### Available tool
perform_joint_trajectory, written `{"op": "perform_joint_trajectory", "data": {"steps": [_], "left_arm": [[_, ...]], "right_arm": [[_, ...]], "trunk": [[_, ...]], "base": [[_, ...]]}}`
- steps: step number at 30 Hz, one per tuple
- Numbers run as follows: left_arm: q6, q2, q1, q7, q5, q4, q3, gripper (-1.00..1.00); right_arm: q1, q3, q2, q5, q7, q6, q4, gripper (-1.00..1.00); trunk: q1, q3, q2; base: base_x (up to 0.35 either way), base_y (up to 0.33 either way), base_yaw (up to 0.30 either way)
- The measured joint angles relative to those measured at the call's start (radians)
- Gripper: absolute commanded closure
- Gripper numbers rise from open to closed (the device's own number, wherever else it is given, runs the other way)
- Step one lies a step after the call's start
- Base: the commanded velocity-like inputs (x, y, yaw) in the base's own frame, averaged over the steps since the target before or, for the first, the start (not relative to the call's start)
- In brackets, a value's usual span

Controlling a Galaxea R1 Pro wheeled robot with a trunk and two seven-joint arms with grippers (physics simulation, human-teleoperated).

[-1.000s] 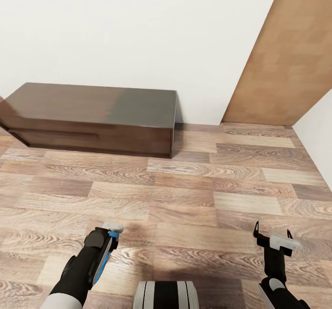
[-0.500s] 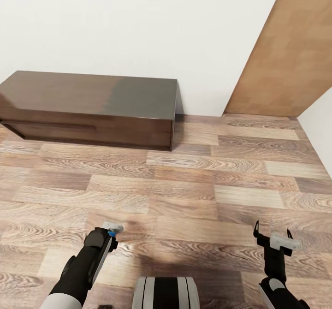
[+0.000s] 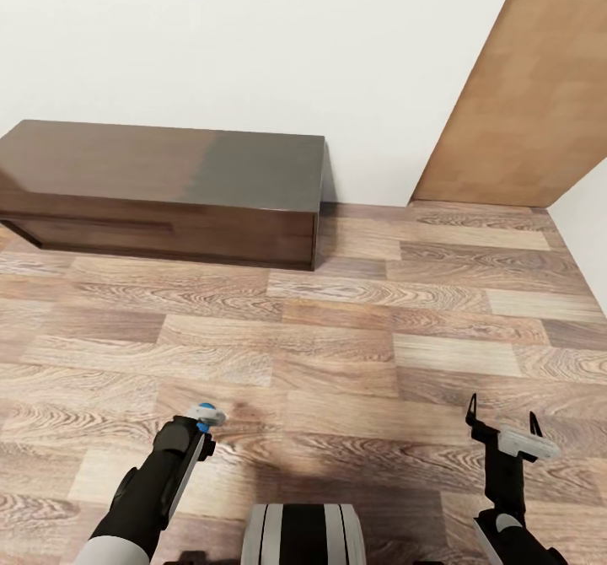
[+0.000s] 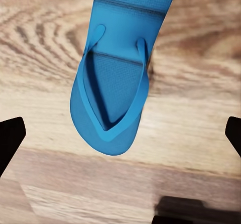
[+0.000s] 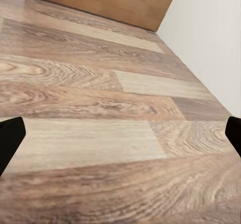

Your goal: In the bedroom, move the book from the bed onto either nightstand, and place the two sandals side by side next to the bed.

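Note:
A bright blue sandal point(image 4: 113, 78) lies flat on the wood-plank floor, straps up. My left gripper point(image 3: 205, 420) hangs over it and is open: its black fingertips point(image 4: 10, 136) stand wide apart on either side and touch nothing. In the head view only a small blue bit of the sandal point(image 3: 203, 406) peeks out at the gripper's tip. At the lower right my right gripper point(image 3: 503, 417) is open over bare floor, with nothing between its fingers. The book, the bed and the nightstand are out of view.
A long dark brown TV bench point(image 3: 169, 185) stands against the white wall point(image 3: 253, 42) ahead on the left. A light brown wooden panel point(image 3: 523, 93) leans at the right corner beside another white wall point(image 3: 590, 228). Plank floor point(image 3: 354, 354) stretches between.
The whole head view has shifted, so the camera moved. The blue strip seen along my left gripper has shrunk to a small dot at its tip. Both grippers stay open.

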Motion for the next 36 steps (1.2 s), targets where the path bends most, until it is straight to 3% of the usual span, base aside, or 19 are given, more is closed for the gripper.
{"op": "perform_joint_trajectory", "data": {"steps": [26,36], "left_arm": [[0.0,-0.002,0.0,0.0,0.001,0.0,-0.002,-1.0],[0.0,-0.002,0.0,0.0,0.002,0.0,-0.002,-1.0]], "right_arm": [[-0.001,-0.006,0.0,0.003,0.0,0.007,-0.01,-1.0],[-0.001,-0.006,0.0,0.002,0.0,0.007,-0.01,-1.0]], "trunk": [[0.0,0.0,0.0],[0.005,-0.039,-0.002]], "base": [[0.0,0.0,0.0],[0.0,0.0,0.0]]}}
